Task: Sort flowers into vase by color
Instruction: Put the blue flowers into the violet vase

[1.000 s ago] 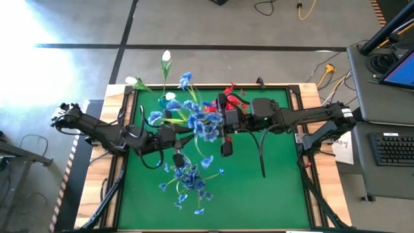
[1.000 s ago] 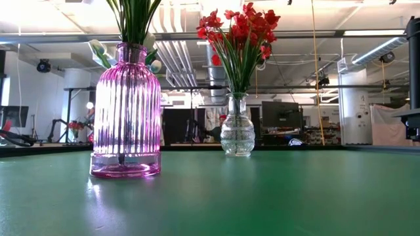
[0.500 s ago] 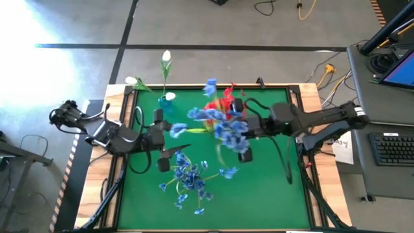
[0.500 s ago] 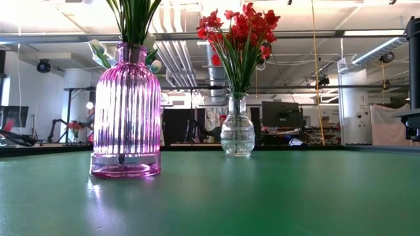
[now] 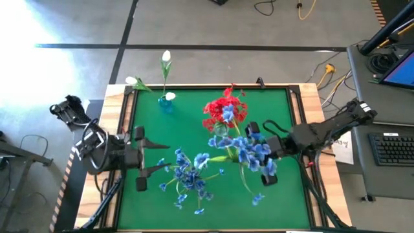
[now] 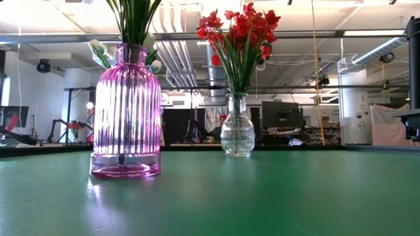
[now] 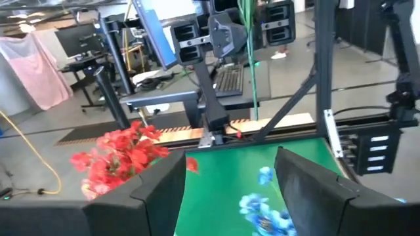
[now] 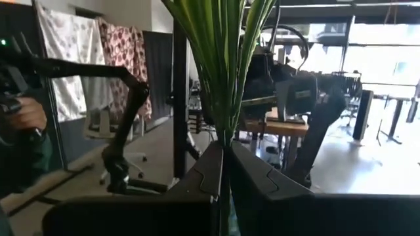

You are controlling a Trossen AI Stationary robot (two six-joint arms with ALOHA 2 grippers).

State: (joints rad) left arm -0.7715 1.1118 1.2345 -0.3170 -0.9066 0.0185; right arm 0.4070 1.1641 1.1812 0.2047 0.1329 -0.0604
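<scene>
At the left edge of the green surface (image 5: 149, 194) the left tool (image 5: 141, 166) draws back to the left with its fingers (image 7: 161, 190) wide apart and nothing between them. Behind it, in the far left corner, the small blue vase (image 6: 126, 111) holds the white flowers (image 5: 166, 57), whose buds lean out over the edge. In the middle near side a loose bunch of blue flowers (image 5: 187, 178) stands upright in the pink vase. The red flowers (image 5: 223, 110) stand in the small clear vase (image 6: 237, 134) near the far middle. To the right, the right tool (image 5: 270, 160) is pressed closed on a bunch of blue flowers (image 5: 246, 147); in its wrist view the green stems (image 8: 220, 59) rise straight from between the fingers.

I think the risk is here: the bunch is thick and the stems are thin, so one stem may slip out during carrying. Also the blue blooms hang just beside the red ones, and a low pass could catch them and tip the clear vase. I see a third vase for blue.

The surface has a wooden frame (image 5: 310, 97). The room around is a workshop with grey floor, a desk with a keyboard (image 5: 393, 149) at the right, and cables.
</scene>
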